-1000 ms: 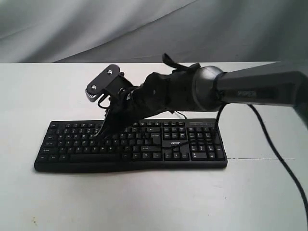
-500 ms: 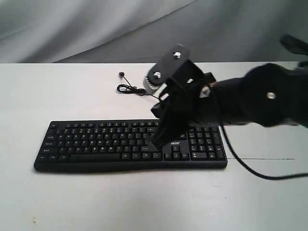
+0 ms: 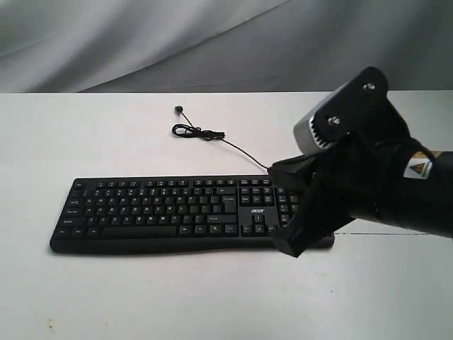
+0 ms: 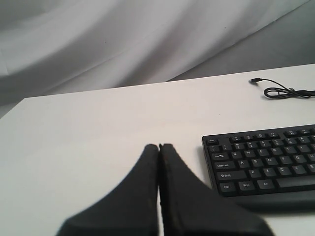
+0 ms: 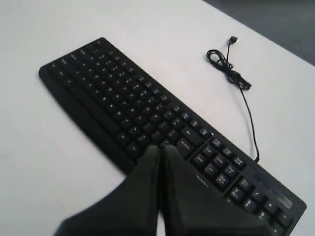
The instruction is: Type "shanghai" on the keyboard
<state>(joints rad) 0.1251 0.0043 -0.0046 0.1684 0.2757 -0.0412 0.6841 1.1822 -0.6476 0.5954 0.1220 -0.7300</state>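
Observation:
The black keyboard (image 3: 177, 209) with white legends lies flat on the white table, its thin cable (image 3: 212, 136) curling away behind it. My right gripper (image 3: 291, 248) is shut and empty, its tips hanging high at the keyboard's right end by the number pad. In the right wrist view the shut tips (image 5: 161, 147) float over the keyboard's (image 5: 123, 103) front edge without visibly touching a key. My left gripper (image 4: 159, 146) is shut and empty over bare table, beside the keyboard's (image 4: 266, 162) left end. The exterior view does not show the left arm.
A white table (image 3: 106, 297) carries everything, with a grey cloth backdrop (image 3: 141, 42) behind it. The loose cable end (image 5: 232, 40) lies on the table behind the keyboard. The bulky right arm (image 3: 396, 184) fills the right side of the exterior view.
My right arm has swung from the keyboard's left-middle keys across to its right end and drawn back, uncovering the cable. The keyboard has not moved.

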